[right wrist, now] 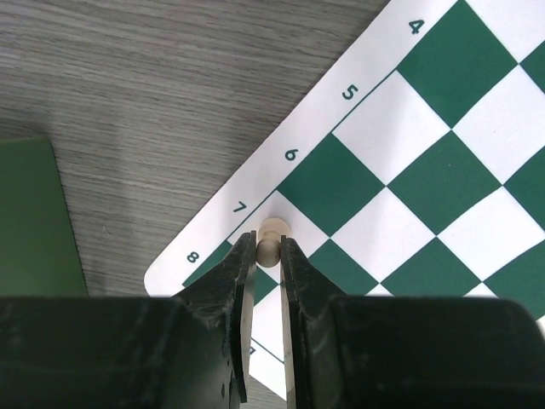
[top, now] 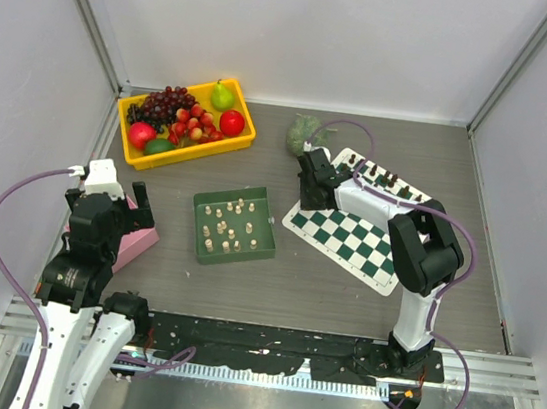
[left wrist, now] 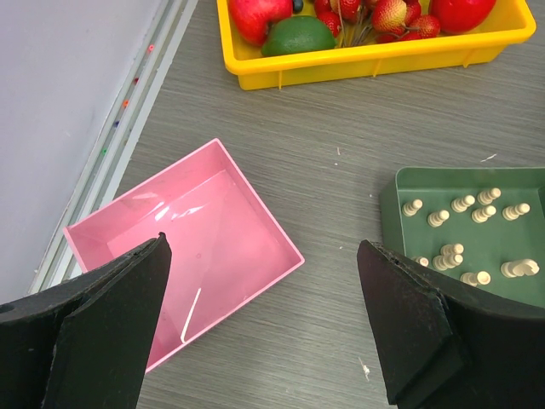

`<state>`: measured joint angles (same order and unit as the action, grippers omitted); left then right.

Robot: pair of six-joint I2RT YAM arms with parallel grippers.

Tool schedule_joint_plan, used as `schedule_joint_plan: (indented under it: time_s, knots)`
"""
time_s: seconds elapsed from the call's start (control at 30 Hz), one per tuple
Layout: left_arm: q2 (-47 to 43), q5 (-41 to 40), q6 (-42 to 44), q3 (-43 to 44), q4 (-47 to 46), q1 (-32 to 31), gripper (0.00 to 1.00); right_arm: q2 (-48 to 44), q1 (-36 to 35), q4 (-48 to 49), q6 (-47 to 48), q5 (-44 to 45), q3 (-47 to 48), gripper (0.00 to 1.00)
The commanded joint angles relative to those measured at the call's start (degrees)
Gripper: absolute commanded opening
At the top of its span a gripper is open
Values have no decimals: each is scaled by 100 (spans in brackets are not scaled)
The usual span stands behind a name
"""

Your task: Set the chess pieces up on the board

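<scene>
The fingers (right wrist: 238,281) of the right gripper (right wrist: 268,243) are hiding all but the round top of a cream piece (right wrist: 272,228). The right arm (top: 374,206) is covering part of the board (top: 350,237), whose dark pieces (top: 388,179) are looking too small to identify. The left wrist view is cropping the yellow bin (left wrist: 375,64) and green tray (left wrist: 392,200).

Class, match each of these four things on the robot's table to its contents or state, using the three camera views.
Things: 1 yellow tray, 2 pink box, 3 green tray, 4 right gripper.
States: A empty; B shut on one cream piece over the board; C holds fruit; D holds loose cream pieces.
Pairs: 1-C, 2-A, 3-D, 4-B.
</scene>
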<state>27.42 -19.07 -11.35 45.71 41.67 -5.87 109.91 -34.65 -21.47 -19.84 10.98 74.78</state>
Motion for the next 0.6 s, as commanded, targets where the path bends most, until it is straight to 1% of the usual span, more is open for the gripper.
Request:
schedule_joint_plan:
  time_s: [0.0, 0.37, 0.5, 0.57]
  knots:
    - [-44, -9, 46, -10, -45, 33, 99, -347, 20, 65, -82, -96, 28, 18]
    - [-35, 9, 46, -1, -45, 33, 99, -382, 29, 64, -161, -61, -78, 20]
    - [-35, 9, 37, -10, -54, 33, 99, -356, 38, 65, -161, -96, -78, 25]
    - [-35, 9, 37, -10, -45, 33, 99, -338, 38, 64, -152, -122, -60, 27]
